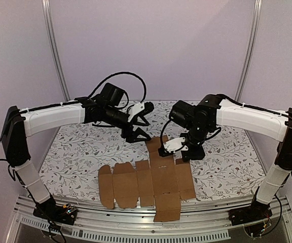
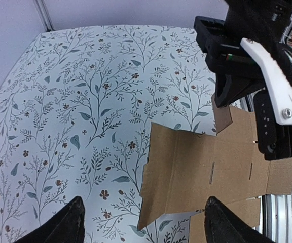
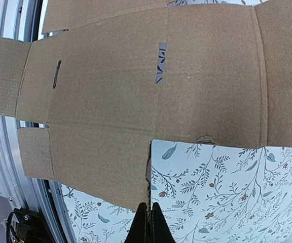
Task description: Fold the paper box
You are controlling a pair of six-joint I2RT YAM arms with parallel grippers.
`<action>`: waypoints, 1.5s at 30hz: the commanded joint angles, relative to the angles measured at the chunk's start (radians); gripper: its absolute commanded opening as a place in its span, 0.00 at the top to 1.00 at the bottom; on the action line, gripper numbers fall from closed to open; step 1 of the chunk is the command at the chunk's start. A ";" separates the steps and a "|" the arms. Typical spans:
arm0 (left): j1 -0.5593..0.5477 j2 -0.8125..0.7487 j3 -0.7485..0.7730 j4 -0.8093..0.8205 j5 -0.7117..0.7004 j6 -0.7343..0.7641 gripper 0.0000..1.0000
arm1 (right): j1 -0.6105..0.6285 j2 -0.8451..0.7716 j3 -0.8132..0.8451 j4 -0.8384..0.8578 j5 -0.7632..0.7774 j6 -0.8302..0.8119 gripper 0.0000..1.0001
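The paper box (image 1: 151,182) lies as a flat brown cardboard sheet on the near middle of the table, its slots and creases showing (image 3: 136,86). My right gripper (image 1: 172,150) is at the sheet's far end, shut on a small flap (image 2: 222,115) that stands upright. In the right wrist view that flap's thin edge (image 3: 148,172) runs down into the closed fingertips of the right gripper (image 3: 148,223). My left gripper (image 1: 136,132) hovers to the left of that far end. It is open (image 2: 148,225), its fingers wide apart above the sheet's edge (image 2: 202,167) and touching nothing.
A floral cloth (image 1: 75,152) covers the table. The sheet's near flap overhangs the metal rail (image 1: 110,223) at the front edge. Two slanted frame posts (image 1: 55,45) rise at the back against plain walls.
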 commanded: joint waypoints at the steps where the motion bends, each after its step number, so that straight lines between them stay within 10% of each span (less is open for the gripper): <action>1: 0.018 0.076 0.105 -0.149 0.136 0.085 0.21 | 0.013 -0.061 -0.024 0.037 0.003 -0.008 1.00; 20: 0.001 0.246 0.289 -0.301 0.116 0.119 0.42 | 0.029 -0.099 -0.021 0.083 0.025 0.003 1.00; 39: -0.005 0.278 0.362 -0.410 0.072 0.162 1.00 | 0.030 -0.117 -0.019 0.134 0.105 0.043 1.00; 45: -0.004 0.233 0.321 -0.371 0.038 0.157 1.00 | -0.018 -0.125 -0.021 0.184 0.102 0.092 0.91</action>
